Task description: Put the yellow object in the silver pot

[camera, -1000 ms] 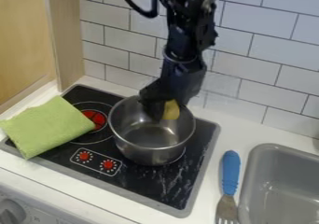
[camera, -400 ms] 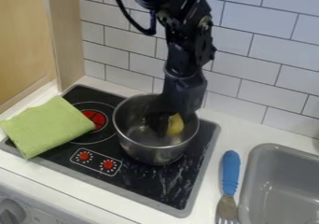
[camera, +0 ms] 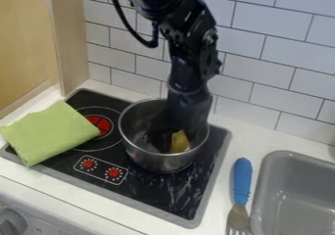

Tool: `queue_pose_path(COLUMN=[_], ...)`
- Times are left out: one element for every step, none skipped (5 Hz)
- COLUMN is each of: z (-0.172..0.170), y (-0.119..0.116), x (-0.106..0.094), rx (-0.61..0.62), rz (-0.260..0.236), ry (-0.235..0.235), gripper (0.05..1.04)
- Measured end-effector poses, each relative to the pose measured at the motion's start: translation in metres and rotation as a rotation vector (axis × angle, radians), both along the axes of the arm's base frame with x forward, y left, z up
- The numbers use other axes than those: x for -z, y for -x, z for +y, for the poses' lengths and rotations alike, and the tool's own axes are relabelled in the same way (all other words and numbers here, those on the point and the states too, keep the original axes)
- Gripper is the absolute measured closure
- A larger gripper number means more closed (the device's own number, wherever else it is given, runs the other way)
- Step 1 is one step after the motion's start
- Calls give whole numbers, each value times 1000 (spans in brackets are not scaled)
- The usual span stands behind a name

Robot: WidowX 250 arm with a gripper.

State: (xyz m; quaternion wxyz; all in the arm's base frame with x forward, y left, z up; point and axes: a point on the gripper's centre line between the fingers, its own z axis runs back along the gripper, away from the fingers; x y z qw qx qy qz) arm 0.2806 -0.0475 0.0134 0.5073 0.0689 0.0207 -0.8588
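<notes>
Inside the round, shiny metal pot (camera: 152, 160) — the tool (camera: 174, 138) clamps the yellow object (camera: 180, 143).

Part of the yellow object (camera: 180, 142) is covered by the black tool (camera: 163, 135), and its exact kind cannot be told. A stretch of the silver pot's (camera: 155, 161) back rim and interior is also hidden. The robot arm (camera: 190, 48) is cut off by the top edge, the blue-handled fork (camera: 241, 181) by the bottom, and the gray sink (camera: 288, 192) by the right and bottom. Part of the stovetop (camera: 173, 192) is concealed under the green cloth (camera: 51, 131).
</notes>
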Motion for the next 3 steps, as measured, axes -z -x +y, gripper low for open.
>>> queue_pose_path(z=[-1, -1, 1], y=[0, 5, 6], x=[0, 5, -6], rx=[0, -15, -29], rz=[-6, 8, -6], ry=[7, 32, 29], gripper=[433, 352, 86])
